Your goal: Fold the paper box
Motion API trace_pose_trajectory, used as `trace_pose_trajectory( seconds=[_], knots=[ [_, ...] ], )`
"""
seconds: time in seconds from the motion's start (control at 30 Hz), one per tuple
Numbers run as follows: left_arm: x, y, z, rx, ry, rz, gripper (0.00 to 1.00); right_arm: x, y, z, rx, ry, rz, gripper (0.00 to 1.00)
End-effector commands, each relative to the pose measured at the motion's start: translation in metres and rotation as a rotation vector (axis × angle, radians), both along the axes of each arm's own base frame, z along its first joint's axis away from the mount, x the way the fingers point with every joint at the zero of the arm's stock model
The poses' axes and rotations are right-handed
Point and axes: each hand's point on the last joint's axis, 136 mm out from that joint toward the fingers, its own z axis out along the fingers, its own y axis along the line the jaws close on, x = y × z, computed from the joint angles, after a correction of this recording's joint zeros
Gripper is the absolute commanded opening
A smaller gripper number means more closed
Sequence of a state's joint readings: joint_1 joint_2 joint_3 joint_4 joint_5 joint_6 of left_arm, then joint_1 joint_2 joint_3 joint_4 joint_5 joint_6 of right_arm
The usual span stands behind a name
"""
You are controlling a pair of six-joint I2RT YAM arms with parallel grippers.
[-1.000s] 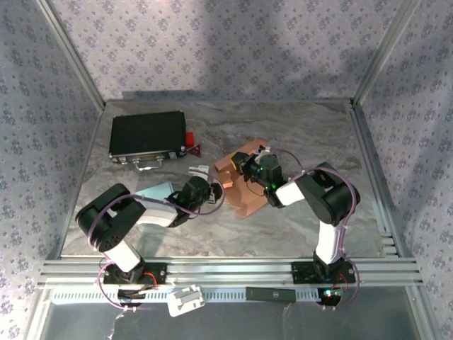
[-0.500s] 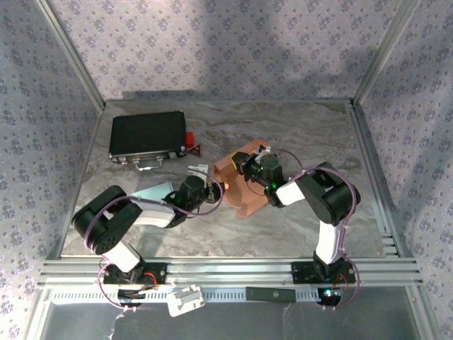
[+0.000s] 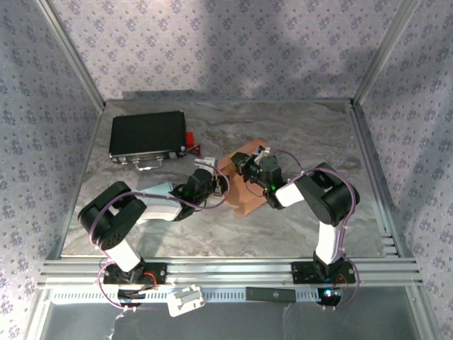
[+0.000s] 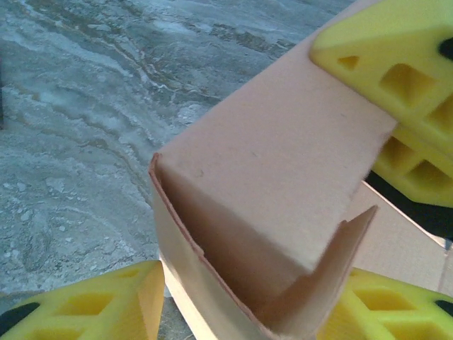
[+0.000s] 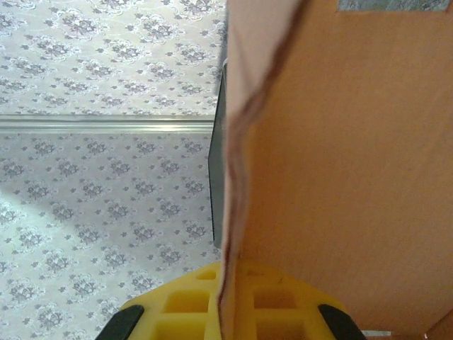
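- Two hands are at the box (image 3: 246, 200), which lies near the middle of the tabletop (image 3: 304, 131). It is partly raised, with one flap standing up.
- My left hand (image 3: 216, 181) reaches in from the box's left side. From its wrist I see a folded cardboard corner between its yellow fingers (image 4: 106, 308). The fingers are still apart around the cardboard, so I read this hand as not yet clamped on the box.
- My right hand (image 3: 249, 165) comes at the box from the right, at its far end. It is pinched tight on a thin upright wall. From that wrist, the wall's ragged edge runs straight down into the yellow pads (image 5: 191, 312).
- The left wrist view also shows another pair of yellow pads at the upper right, touching the top edge of the same raised flap.
- A black case (image 3: 147, 134) lies flat in the far-left corner of the tabletop, well apart from the box. A small red piece (image 3: 191, 139) sits just beside its right end; I cannot tell what it is.
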State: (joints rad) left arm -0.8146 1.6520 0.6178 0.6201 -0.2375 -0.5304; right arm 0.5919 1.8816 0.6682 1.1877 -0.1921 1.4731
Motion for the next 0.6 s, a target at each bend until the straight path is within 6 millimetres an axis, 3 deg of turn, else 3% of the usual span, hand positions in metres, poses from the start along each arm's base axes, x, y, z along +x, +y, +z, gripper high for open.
trace_pose_trajectory(
  seconds=[0.0, 0.57],
  knots=[
    [0.008, 0.006, -0.005, 0.038, 0.0, 0.083, 0.53, 0.0, -0.003, 0.0, 0.018, -0.018, -0.033, 0.0],
    [0.018, -0.003, -0.015, 0.086, -0.007, 0.121, 0.35, 0.003, -0.004, -0.005, 0.049, 0.016, -0.057, 0.0]
  ],
)
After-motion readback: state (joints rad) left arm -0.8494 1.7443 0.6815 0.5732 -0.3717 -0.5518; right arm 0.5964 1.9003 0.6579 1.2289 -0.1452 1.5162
